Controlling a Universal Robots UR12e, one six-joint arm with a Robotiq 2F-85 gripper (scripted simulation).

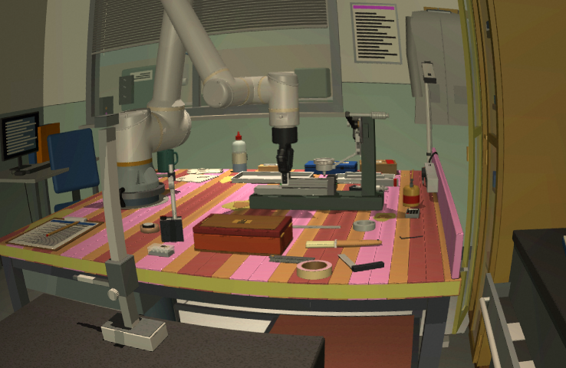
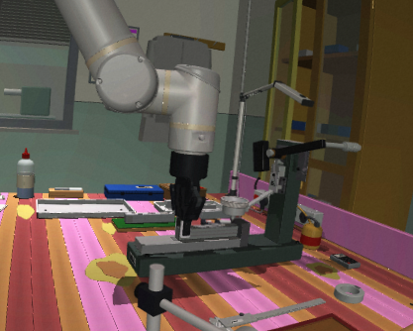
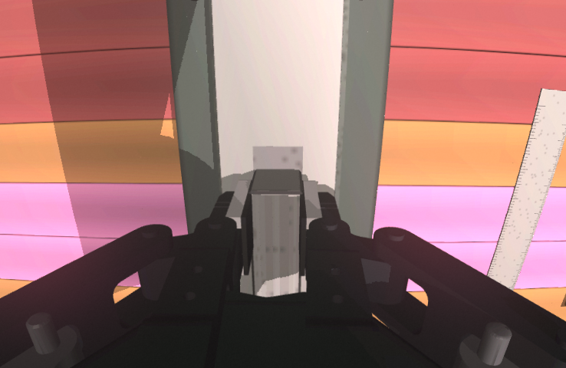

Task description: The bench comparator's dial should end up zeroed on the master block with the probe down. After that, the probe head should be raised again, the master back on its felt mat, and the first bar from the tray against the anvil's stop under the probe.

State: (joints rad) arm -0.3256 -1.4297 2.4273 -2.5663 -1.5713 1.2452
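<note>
My gripper (image 1: 284, 179) (image 2: 184, 232) (image 3: 276, 225) stands on the comparator's anvil (image 1: 292, 186) (image 2: 193, 241), closed on a small grey steel block (image 3: 276, 243). The comparator's column (image 1: 367, 156) (image 2: 286, 198) rises to the right, with the probe head (image 1: 357, 130) (image 2: 278, 173) high on it. The dial (image 1: 324, 163) (image 2: 234, 204) sits lower, beside the column. A long tray (image 1: 271, 175) (image 2: 81, 207) lies behind the anvil. A green mat (image 2: 133, 224) shows under the tray's near end.
Behind the comparator stand a blue case (image 1: 331, 165) (image 2: 132, 191) and a glue bottle (image 1: 239, 152) (image 2: 25, 174). In front lie a wooden box (image 1: 242, 233), a steel rule (image 3: 531, 186) (image 2: 267, 313), tape rolls (image 1: 314, 269) and a knife (image 1: 342, 244). A pink rail (image 1: 444, 208) edges the bench's right side.
</note>
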